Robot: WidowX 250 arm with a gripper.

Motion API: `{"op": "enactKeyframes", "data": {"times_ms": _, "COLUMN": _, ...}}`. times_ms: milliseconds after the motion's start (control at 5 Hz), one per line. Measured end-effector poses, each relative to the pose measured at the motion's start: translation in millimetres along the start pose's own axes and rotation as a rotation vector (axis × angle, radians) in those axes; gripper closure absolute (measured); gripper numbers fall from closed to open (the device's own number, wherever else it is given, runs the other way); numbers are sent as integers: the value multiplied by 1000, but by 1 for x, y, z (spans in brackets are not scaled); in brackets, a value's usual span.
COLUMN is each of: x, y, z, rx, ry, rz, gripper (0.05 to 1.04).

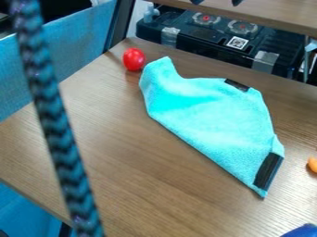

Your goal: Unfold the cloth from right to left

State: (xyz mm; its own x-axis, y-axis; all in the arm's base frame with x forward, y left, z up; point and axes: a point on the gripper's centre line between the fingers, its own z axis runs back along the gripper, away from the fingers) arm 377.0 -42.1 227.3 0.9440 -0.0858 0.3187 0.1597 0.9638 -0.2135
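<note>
At the top edge of the camera view, the two dark fingertips of my gripper (pixel 217 2) stand wide apart with nothing between them, beyond the cloth. The turquoise cloth (pixel 207 115) lies folded on the wooden table, running slantwise from a raised, rumpled corner at upper left to a pointed corner at lower right. A black strip shows along its lower right end, and a smaller black patch on its upper edge.
A red round object (pixel 134 59) stands beside the cloth's upper left corner. An orange object (pixel 313 164) is at the right edge and a blue one (pixel 301 231) at bottom right. Behind the table sits a black case (pixel 210 34). A braided cable (pixel 53 115) crosses the left side.
</note>
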Motion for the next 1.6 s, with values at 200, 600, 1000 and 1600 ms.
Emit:
{"op": "enactKeyframes", "data": {"times_ms": 200, "x": -3, "y": 3, "z": -15, "rx": 5, "ry": 36, "rz": 14, "gripper": 84}}
{"op": "enactKeyframes", "data": {"times_ms": 600, "x": 4, "y": -12, "z": -63, "rx": 181, "ry": -103, "rz": 54, "gripper": 84}}
{"op": "enactKeyframes", "data": {"times_ms": 1000, "x": 32, "y": -15, "z": -80, "rx": 372, "ry": -409, "rz": 220, "gripper": 84}}
{"op": "enactKeyframes", "data": {"times_ms": 1600, "x": 57, "y": -9, "z": -131, "rx": 397, "ry": -601, "rz": 429, "gripper": 84}}
